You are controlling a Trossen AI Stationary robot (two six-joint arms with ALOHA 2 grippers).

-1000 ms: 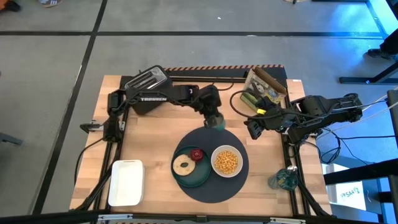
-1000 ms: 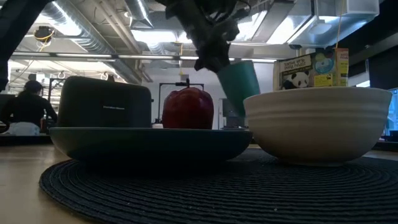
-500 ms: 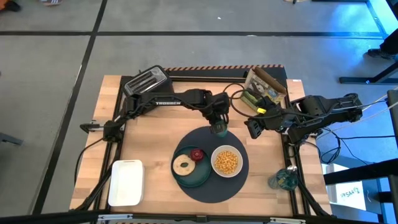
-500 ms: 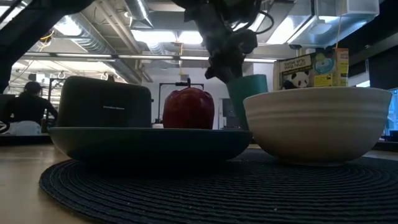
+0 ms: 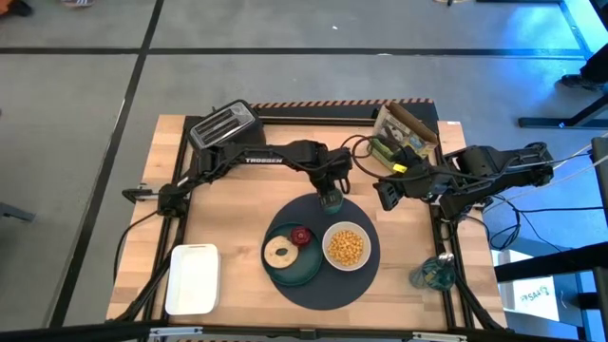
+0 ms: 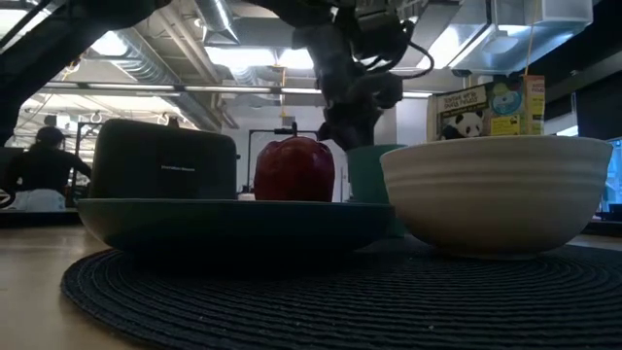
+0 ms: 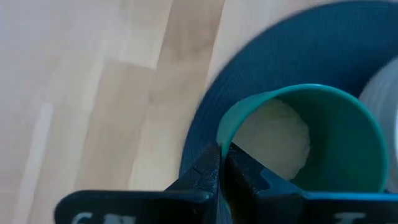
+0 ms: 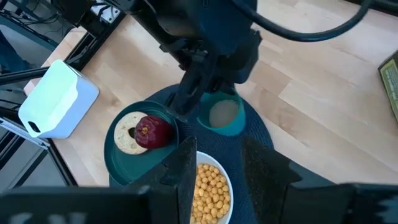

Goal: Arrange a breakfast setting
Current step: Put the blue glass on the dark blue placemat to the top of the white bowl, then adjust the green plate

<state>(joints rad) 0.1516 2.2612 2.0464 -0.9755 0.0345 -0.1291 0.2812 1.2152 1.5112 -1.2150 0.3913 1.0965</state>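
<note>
A small green cup stands upright at the far edge of the dark round mat. My left gripper is shut on it and comes from above. On the mat sit a teal plate with a bagel and a red fruit, and a white bowl of yellow cereal. My right gripper is open and empty, at the right of the mat. The spoon is out of view. My left gripper pinches the cup's rim on the side toward the table's left, one finger inside and one outside. The fingers come from above, slanting down. The cup is upright at the mat's far edge. I cannot tell whether its foot touches the mat.
A black toaster stands at the far left and a white rectangular tray at the near left. An open box with packets is at the far right, and a glass object at the near right edge.
My left gripper has gone down and toward the table's near side, onto the mat's far edge, still holding the cup. The cup was lifted and tilted; it now stands upright and low behind the bowl.
</note>
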